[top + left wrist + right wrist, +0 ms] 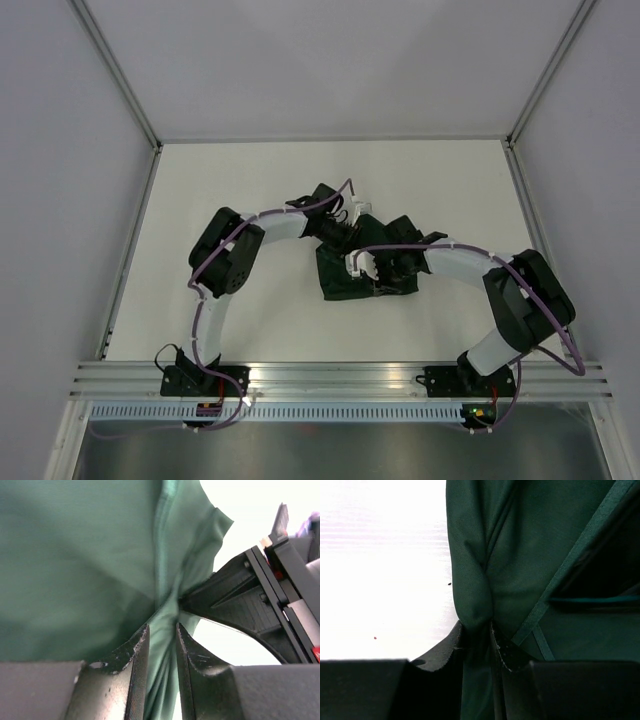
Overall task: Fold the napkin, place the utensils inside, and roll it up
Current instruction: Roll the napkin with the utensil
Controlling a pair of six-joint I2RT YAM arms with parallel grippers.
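Note:
The dark green napkin (345,275) lies bunched and partly folded in the middle of the table. My left gripper (352,222) is at its far edge, partly open; the left wrist view shows the fabric (100,555) between the fingers (135,655). My right gripper (372,268) is on the napkin's right part, shut on a fold; the right wrist view shows the cloth (520,555) running between its fingers (507,652), with a hem seam beside them. The knife is not in view.
The white table (250,180) is bounded by grey walls with metal rails at left and right (130,250). An aluminium rail (340,375) runs along the near edge by the arm bases. The other gripper's black body (260,600) shows close in the left wrist view.

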